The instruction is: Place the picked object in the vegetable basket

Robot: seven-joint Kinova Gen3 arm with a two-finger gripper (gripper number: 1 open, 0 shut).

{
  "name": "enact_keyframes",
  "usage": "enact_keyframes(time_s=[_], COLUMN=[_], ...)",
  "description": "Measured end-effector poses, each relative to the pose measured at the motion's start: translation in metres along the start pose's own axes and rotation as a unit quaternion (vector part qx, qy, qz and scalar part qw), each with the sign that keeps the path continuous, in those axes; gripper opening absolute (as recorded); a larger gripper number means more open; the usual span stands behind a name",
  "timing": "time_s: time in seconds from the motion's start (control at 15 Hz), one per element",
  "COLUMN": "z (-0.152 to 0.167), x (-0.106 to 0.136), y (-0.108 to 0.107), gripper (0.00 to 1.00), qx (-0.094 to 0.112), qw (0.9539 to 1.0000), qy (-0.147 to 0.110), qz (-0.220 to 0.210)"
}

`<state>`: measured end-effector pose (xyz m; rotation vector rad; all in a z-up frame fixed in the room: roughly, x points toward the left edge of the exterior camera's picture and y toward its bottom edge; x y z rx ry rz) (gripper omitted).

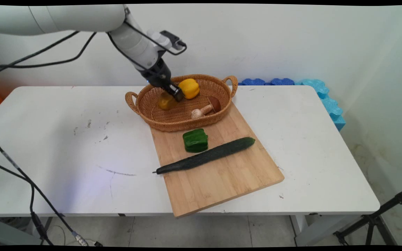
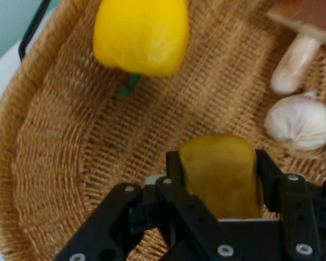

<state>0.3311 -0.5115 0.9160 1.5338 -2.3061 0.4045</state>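
My gripper (image 1: 176, 94) reaches down into a woven basket (image 1: 183, 127) at the back of the table, shut on a yellow-brown potato (image 1: 165, 101). In the hand view the potato (image 2: 220, 179) sits between the two black fingers (image 2: 267, 174), just above the basket's floor (image 2: 60, 163). A yellow bell pepper (image 1: 189, 88) lies right beside the gripper, toward the basket's far side, and shows in the hand view (image 2: 141, 35) with its green stem. A brown-capped mushroom (image 1: 214, 104) and a garlic bulb (image 1: 196, 113) lie at the basket's right end.
The basket's near side rests on a wooden cutting board (image 1: 222, 181). On the board lie a green bell pepper (image 1: 195, 140) and a long dark cucumber (image 1: 208, 156). Blue foam mats (image 1: 323, 94) stand at the table's back right edge.
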Motion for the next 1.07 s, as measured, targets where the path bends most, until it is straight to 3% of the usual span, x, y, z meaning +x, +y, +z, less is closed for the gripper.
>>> enact_keyframes(time_s=[0.8, 0.87, 1.07], z=[0.044, 0.045, 0.044], x=[-0.027, -0.027, -0.025], y=[-0.004, -0.004, -0.004], gripper=[0.00, 1.00, 1.00], qx=[-0.022, -0.023, -0.028], qw=[0.9994, 0.9993, 0.9992], qy=[0.007, 0.009, 0.017], qz=[-0.027, -0.028, -0.024])
